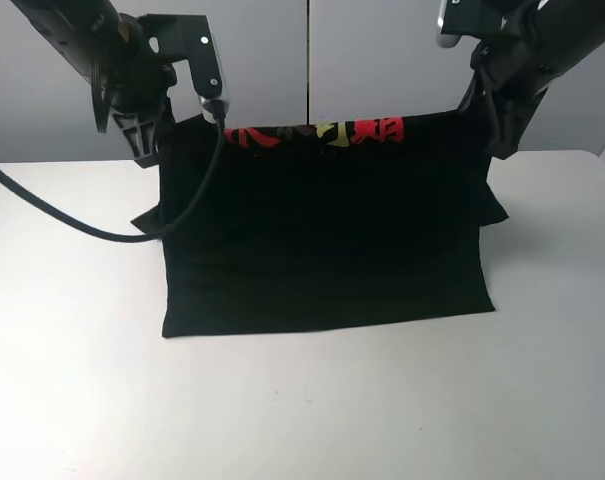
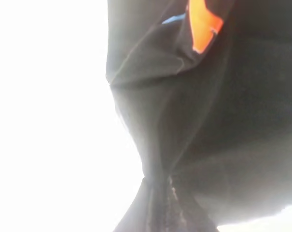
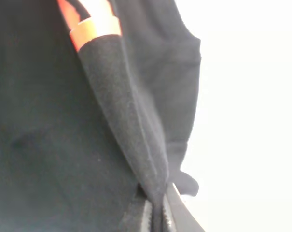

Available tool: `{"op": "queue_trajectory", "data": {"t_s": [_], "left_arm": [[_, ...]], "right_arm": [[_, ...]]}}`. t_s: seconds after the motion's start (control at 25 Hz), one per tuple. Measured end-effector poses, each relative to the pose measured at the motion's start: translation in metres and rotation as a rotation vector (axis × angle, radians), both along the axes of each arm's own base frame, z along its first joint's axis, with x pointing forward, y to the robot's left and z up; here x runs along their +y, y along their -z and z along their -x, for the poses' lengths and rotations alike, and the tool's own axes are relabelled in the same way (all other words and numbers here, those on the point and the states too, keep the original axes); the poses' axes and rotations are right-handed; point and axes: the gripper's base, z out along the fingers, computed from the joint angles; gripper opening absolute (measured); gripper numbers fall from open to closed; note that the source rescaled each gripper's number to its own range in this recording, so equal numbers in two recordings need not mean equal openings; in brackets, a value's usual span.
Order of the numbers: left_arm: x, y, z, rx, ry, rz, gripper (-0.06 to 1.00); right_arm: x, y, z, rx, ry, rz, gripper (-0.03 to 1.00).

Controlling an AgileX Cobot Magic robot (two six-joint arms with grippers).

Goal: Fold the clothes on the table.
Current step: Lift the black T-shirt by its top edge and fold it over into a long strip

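The black shirt (image 1: pixel 322 230) is held up along its far edge while its near part lies flat on the white table (image 1: pixel 72 380), the near hem forming a straight line across the tabletop. The left gripper (image 1: pixel 145 148) has its fingers closed tight on the shirt's far-left corner, and the right gripper (image 1: pixel 497 135) is closed in the same way on the far-right corner, so the cloth hangs between them like a low sloping sheet. Just below the raised edge runs the print (image 1: pixel 322 132) of red and yellow characters. The sleeves (image 1: pixel 494 208) poke out at either side, about halfway down. A black cable (image 1: pixel 197 190) drops from the left arm, crosses the shirt's left side and trails off over the table. In the left wrist view the left gripper (image 2: pixel 158 205) pinches a bunched fold of the shirt (image 2: pixel 223 121), with an orange patch of the print (image 2: pixel 203 29) showing beyond. In the right wrist view the right gripper (image 3: pixel 158 212) is clamped on a thick fold of the shirt (image 3: pixel 39 121) — a strip of the print (image 3: pixel 92 26) shows beyond it.
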Motion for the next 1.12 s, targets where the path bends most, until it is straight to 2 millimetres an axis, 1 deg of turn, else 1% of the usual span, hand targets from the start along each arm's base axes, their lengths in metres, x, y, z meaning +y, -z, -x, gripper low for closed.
{"op": "queue_trajectory", "data": {"t_s": [0.04, 0.16, 0.32, 0.4, 0.52, 0.64, 0.76, 0.84, 0.96, 1.04, 1.12], "left_arm": [[0.001, -0.009, 0.003, -0.011, -0.002, 0.005, 0.00], [0.008, -0.026, 0.014, -0.012, -0.016, 0.002, 0.00], [0.011, -0.042, 0.026, -0.019, -0.016, 0.004, 0.00], [0.010, -0.048, 0.031, -0.031, -0.007, 0.012, 0.00], [0.009, -0.051, 0.033, -0.044, 0.001, 0.020, 0.00], [0.008, -0.055, 0.029, -0.100, 0.006, 0.034, 0.00], [0.006, -0.062, 0.022, -0.210, 0.012, 0.058, 0.00], [0.003, -0.063, 0.016, -0.266, 0.031, 0.055, 0.00], [0.001, -0.054, 0.003, -0.318, 0.036, 0.038, 0.00], [0.000, -0.051, -0.009, -0.365, 0.023, 0.022, 0.00], [0.000, -0.053, -0.020, -0.418, -0.009, 0.018, 0.00]], "right_arm": [[-0.001, -0.008, 0.006, -0.006, -0.002, -0.002, 0.00], [-0.005, -0.026, 0.023, 0.003, 0.000, -0.006, 0.00], [-0.009, -0.047, 0.041, -0.019, 0.022, -0.029, 0.00], [-0.010, -0.050, 0.046, -0.009, 0.038, -0.038, 0.00], [-0.010, -0.050, 0.049, 0.024, 0.047, -0.038, 0.00], [-0.009, -0.046, 0.044, 0.016, 0.060, -0.043, 0.00], [-0.009, -0.041, 0.031, -0.037, 0.077, -0.030, 0.00], [-0.010, -0.034, 0.020, -0.076, 0.086, -0.009, 0.00], [-0.011, -0.025, 0.002, -0.155, 0.096, 0.032, 0.00], [-0.012, -0.025, -0.008, -0.244, 0.087, 0.066, 0.00], [-0.013, -0.030, -0.014, -0.328, 0.060, 0.115, 0.00]]}}
